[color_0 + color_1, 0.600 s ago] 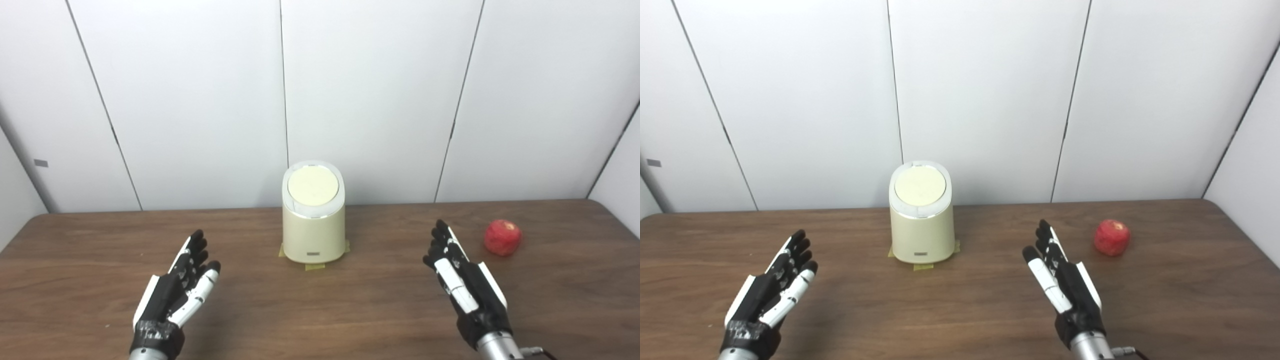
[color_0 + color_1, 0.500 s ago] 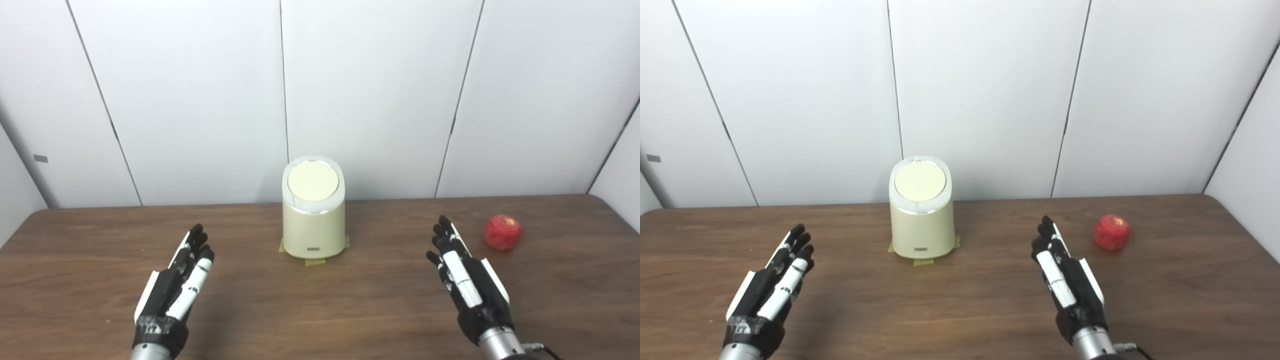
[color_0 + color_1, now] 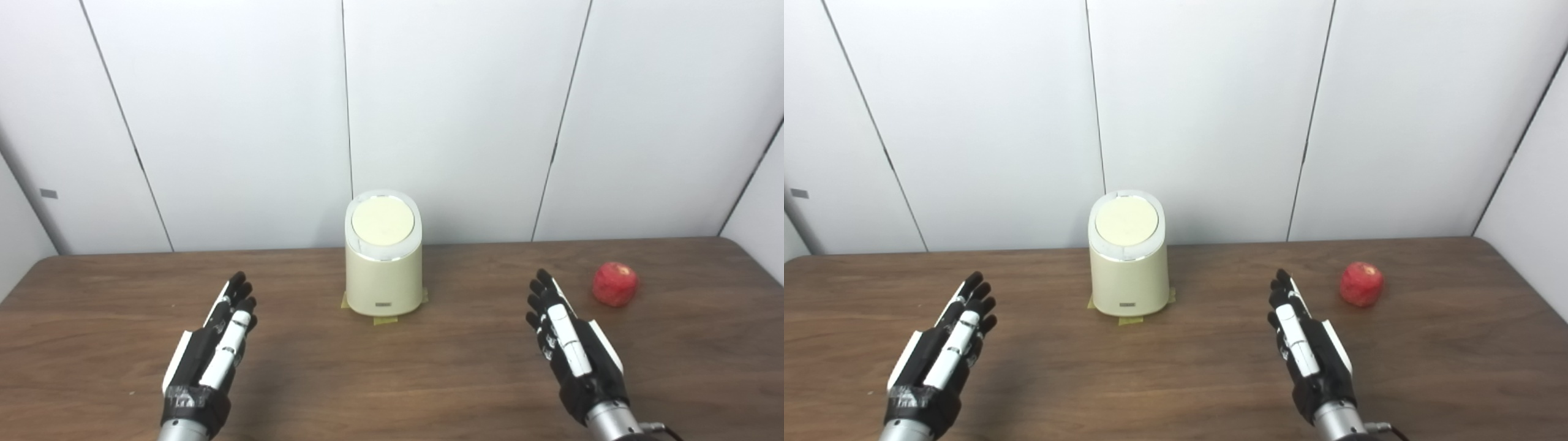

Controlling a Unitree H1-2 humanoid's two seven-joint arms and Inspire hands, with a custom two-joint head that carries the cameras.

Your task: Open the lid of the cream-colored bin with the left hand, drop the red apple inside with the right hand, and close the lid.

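2 empty flat-fingered hands, left hand (image 3: 211,343) and right hand (image 3: 572,346), flank smooth cylindrical cream bin (image 3: 384,269); round red apple (image 3: 615,284) apart.

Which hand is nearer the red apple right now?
Right. The right hand lies open just left of and in front of the red apple; the left hand is left of the bin.

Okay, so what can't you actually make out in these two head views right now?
- Inside of the bin: hidden in both views by its closed lid.
- Small label low on the bin's front: too small to read.
- Back of the apple: faces away from both cameras.
- Both arms: cut off by the bottom edge below the left hand and right hand.
- Palm sides: partly turned away.
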